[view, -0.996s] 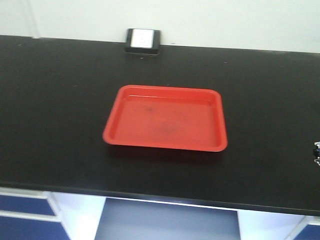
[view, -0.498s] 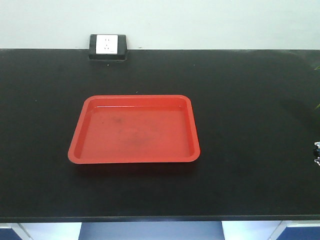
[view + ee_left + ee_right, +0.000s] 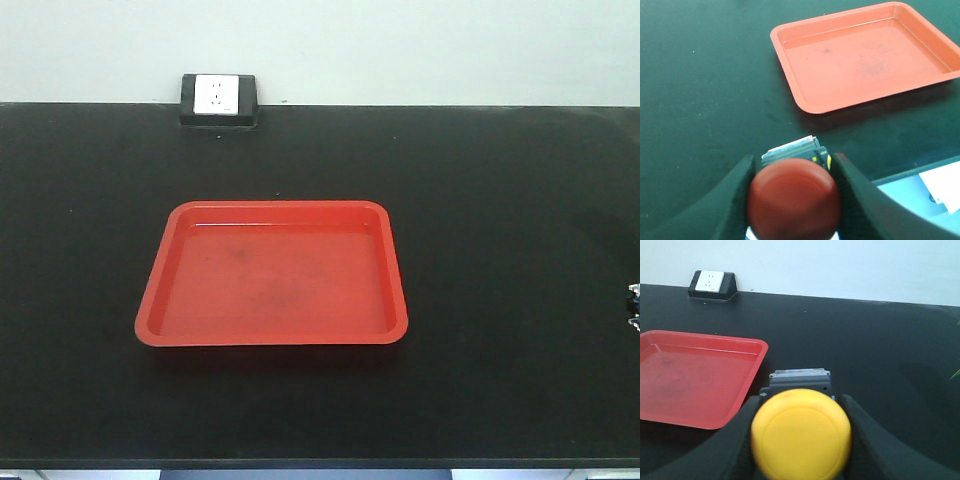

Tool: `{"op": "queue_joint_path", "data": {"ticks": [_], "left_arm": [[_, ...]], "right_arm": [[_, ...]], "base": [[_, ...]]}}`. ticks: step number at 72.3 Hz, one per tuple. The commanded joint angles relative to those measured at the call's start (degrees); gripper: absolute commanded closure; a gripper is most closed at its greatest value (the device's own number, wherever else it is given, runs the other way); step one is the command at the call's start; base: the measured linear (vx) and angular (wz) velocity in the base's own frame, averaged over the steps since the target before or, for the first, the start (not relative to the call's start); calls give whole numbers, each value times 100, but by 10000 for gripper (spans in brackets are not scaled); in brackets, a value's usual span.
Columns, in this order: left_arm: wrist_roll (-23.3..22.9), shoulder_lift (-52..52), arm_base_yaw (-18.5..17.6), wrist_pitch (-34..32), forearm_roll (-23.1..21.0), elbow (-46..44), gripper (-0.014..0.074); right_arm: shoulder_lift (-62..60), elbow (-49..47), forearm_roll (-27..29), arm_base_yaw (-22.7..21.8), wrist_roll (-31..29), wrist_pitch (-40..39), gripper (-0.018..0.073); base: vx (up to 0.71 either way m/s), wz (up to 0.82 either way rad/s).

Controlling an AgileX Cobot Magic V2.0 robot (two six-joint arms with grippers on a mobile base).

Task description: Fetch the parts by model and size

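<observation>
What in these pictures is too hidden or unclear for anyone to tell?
Left wrist view: the red switch hides most of its base behind its blurred cap.
Right wrist view: the yellow switch does the same.
Front view: a small metal piece is cut off by the right edge; unidentifiable.

Matte black worktop (image 3: 520, 300), full width. Plain pale wall (image 3: 400, 50) behind, 12 o'clock. White-faced socket box (image 3: 219, 98), dark housing, 11 o'clock, at the wall's foot.

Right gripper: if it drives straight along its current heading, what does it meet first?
Likely the bare black counter, just right of the red tray; nothing else stands in line before the wall. Depth unclear.
</observation>
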Motion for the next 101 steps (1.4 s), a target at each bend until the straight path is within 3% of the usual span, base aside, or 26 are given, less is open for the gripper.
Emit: {"op": "queue_joint_path", "data": {"ticks": [1,101], "left_arm": [[-11,49,-13,-381,-12,-145,603],[-11,51,-13,-400,-11,-150,603]], "right_arm": [[38,-168,-60,-24,-34,-474,569],[124,-168,-48,-24,-34,-373,569]], "base": [[6,1],[3,1]]}}
